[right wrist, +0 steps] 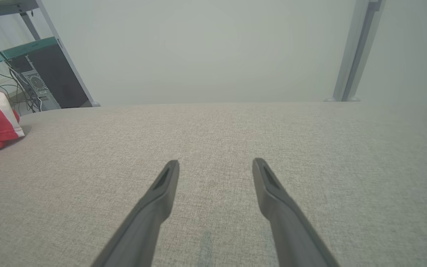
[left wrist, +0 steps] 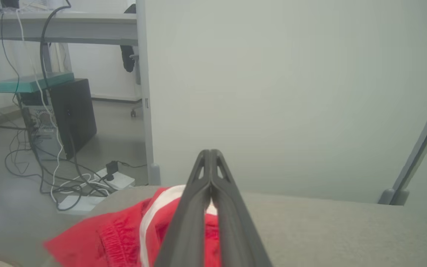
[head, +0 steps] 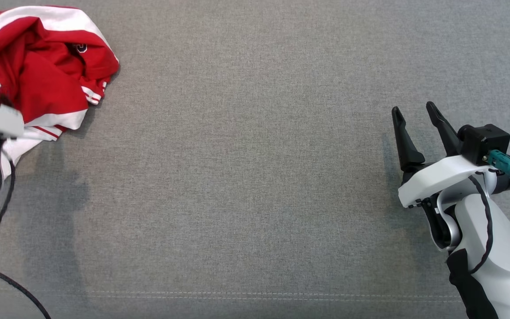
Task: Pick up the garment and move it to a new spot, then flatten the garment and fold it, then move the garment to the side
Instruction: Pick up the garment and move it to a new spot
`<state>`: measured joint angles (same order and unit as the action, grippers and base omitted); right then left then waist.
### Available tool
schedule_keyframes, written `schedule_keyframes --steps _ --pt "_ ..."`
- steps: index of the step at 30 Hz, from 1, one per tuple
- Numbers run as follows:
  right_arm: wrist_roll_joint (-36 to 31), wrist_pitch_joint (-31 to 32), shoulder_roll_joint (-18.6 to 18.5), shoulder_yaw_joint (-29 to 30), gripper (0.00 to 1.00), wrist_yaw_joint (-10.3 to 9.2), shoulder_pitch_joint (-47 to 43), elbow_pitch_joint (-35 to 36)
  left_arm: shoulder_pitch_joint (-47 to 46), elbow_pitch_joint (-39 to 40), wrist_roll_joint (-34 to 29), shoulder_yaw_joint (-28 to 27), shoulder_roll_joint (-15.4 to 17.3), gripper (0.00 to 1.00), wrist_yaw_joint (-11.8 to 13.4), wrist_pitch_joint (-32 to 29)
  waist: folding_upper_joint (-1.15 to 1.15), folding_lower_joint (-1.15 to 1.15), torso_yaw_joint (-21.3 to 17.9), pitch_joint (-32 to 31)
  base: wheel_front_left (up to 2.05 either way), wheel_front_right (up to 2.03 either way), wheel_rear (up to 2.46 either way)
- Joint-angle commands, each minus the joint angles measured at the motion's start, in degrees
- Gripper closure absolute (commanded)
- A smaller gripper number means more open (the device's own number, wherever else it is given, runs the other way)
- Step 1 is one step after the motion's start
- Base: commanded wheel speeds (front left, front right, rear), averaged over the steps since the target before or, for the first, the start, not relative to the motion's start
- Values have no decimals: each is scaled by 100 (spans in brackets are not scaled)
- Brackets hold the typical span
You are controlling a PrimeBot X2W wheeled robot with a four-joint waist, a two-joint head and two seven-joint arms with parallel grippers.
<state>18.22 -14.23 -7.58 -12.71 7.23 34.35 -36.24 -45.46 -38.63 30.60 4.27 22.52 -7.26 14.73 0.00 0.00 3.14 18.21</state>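
garment (head: 47, 66) at upper left, pickup step: left gripper (left wrist: 210, 154) closed above it, right gripper (head: 413, 108) open, empty; grasp likely next.

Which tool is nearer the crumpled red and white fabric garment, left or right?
Left. The left tool is shut directly over the crumpled red and white fabric garment; the right tool stands open far across the grey fabric surface, well apart from it.

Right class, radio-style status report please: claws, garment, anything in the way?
Left claw shut over crumpled red-and-white garment, nothing pinched. Right claw open, holding nothing, far from it. Nothing blocking on the grey surface.
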Motion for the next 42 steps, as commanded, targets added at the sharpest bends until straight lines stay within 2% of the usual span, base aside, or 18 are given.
schedule_keyframes --steps 1,3,9,17,24,25,27,31,41,42 --pt "56 -77 32 -58 0 25 -122 86 -7 -2 49 -176 300 100 -23 25 0 0 -2 15 0 0 0" --pt "54 -77 19 -55 0 25 -120 74 48 -331 82 -154 315 0 -23 8 0 0 -2 39 0 0 0" --pt "39 -77 -11 -71 0 25 -62 65 -15 -1064 128 -68 343 0 -23 11 0 0 -20 141 0 0 0" --pt "31 -77 -59 -136 0 25 98 87 -318 -1640 94 52 461 0 -16 20 0 0 -176 393 0 0 0" --pt "32 -77 -69 -101 0 25 152 88 -615 -1903 20 -28 590 0 138 25 0 0 -318 593 0 0 0" --pt "36 -77 -66 -88 0 25 152 87 -636 -1928 42 -66 586 45 159 25 0 0 -332 605 0 0 0" --pt "66 -77 -40 -38 0 25 146 90 -669 -1991 71 -126 600 100 194 26 0 0 -364 613 0 0 0" --pt "74 -77 -9 55 0 25 150 129 -720 -1863 103 -267 651 100 190 26 0 0 -406 584 0 0 0" --pt "81 -77 60 127 0 25 16 111 -680 -606 -204 -253 487 100 77 27 0 0 -300 313 0 0 0" --pt "84 -77 85 131 0 25 -18 98 -700 -183 -277 -152 380 100 45 27 0 0 -276 239 0 0 0"
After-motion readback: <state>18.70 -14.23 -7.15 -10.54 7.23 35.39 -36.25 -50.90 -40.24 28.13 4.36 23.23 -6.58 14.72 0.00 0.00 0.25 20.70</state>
